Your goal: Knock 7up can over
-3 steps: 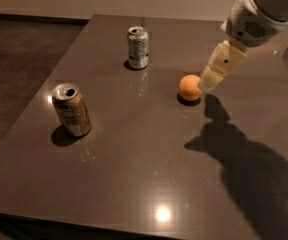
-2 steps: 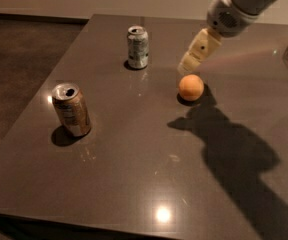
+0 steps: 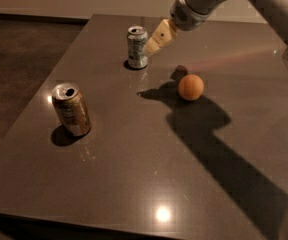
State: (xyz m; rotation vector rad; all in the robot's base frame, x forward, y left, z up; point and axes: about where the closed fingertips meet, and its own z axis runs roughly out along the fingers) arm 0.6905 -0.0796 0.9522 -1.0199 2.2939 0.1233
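The 7up can [image 3: 137, 47], silvery-white and green with a silver top, stands upright near the far edge of the dark table [image 3: 149, 174]. My gripper [image 3: 152, 46] comes in from the upper right; its cream fingertips overlap the can's right side in the view, but are in the air at about the height of its top or higher. Whether the tips touch the can I cannot tell.
A brown-orange can [image 3: 71, 109] stands upright at the left of the table, opened at the top. An orange ball [image 3: 191, 87] lies to the right of the 7up can. The table's left edge drops to a dark floor [image 3: 19, 59]. My arm casts a broad shadow across the right side.
My gripper has moved left, from beside the orange ball towards the 7up can. The cans and the ball have not moved.
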